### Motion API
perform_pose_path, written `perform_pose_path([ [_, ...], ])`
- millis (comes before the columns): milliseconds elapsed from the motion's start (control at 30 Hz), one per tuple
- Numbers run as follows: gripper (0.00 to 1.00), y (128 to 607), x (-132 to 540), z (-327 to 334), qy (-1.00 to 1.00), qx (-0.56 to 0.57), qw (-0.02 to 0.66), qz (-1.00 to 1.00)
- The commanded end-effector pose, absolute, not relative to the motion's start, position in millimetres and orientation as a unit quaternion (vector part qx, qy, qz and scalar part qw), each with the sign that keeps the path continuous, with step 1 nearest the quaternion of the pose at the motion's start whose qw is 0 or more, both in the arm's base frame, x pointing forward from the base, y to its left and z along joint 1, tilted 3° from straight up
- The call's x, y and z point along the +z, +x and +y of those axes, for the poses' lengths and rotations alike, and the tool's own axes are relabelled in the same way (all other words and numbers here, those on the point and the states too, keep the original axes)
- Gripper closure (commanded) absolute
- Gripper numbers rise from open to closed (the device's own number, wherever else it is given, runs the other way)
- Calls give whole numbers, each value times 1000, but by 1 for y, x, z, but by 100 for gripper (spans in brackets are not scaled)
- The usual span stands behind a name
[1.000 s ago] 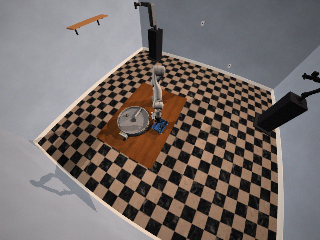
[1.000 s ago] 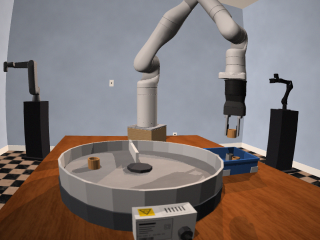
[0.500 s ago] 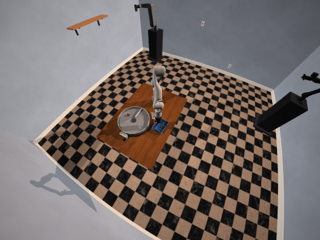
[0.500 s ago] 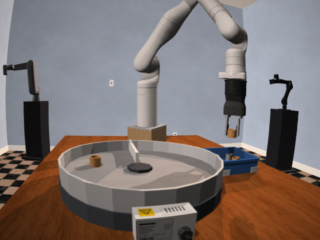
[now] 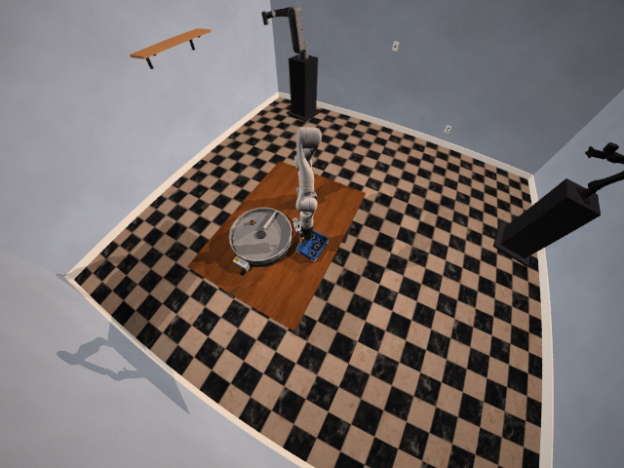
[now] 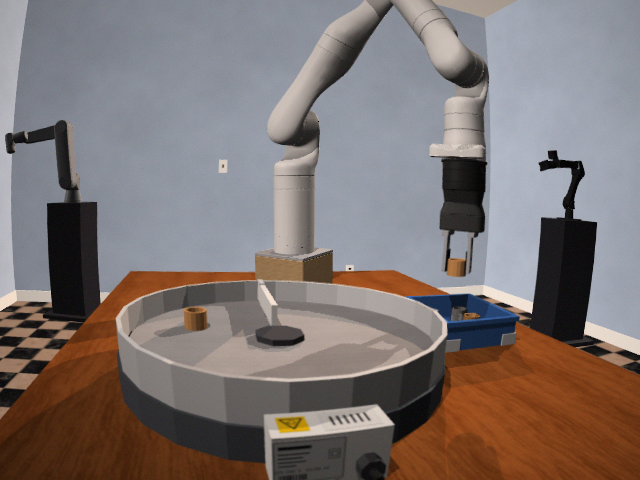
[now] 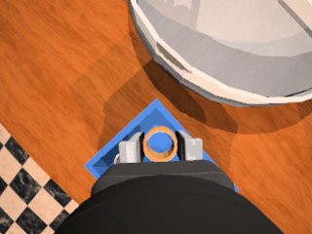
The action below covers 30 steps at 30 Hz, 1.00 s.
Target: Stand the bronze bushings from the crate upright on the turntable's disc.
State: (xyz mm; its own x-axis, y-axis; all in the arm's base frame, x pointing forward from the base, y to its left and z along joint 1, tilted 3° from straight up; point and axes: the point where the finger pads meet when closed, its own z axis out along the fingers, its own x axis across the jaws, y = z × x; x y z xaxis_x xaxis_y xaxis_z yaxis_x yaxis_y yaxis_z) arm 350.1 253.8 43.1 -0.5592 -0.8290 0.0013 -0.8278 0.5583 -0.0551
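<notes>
My gripper (image 6: 456,266) is shut on a bronze bushing (image 6: 456,267), held upright well above the blue crate (image 6: 467,321). In the wrist view the bushing (image 7: 160,143) shows as an orange ring between the two fingers, with the crate's corner (image 7: 154,120) below it. Another bronze bushing (image 6: 195,318) stands upright on the turntable's grey disc (image 6: 268,346), left of the dark hub (image 6: 279,335). In the crate I see a steel bushing (image 6: 458,312) and a bronze bushing (image 6: 470,315). The turntable (image 5: 260,235) and crate (image 5: 312,245) are small in the top view.
The disc has a raised rim (image 6: 279,384) and a white divider vane (image 6: 267,300) running from the hub to the back rim. A grey control box (image 6: 327,443) sits at the turntable's front. The arm's base block (image 6: 293,265) stands behind the turntable.
</notes>
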Motion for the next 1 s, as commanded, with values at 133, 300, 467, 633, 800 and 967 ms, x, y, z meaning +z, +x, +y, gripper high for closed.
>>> perform_pose_path([
  [133,100,353,46,216,-464,-24,13,885],
  [300,100,354,47,195,-464,-24,13,885],
  [467,100,355,48,156,-464,-24,13,885],
  [633,100,357,49,118,-464,-24,13,885],
  [800,100,358,50,96,-464,-24,13,885],
  [967,100,359,51,65,-464,-24,13,885],
])
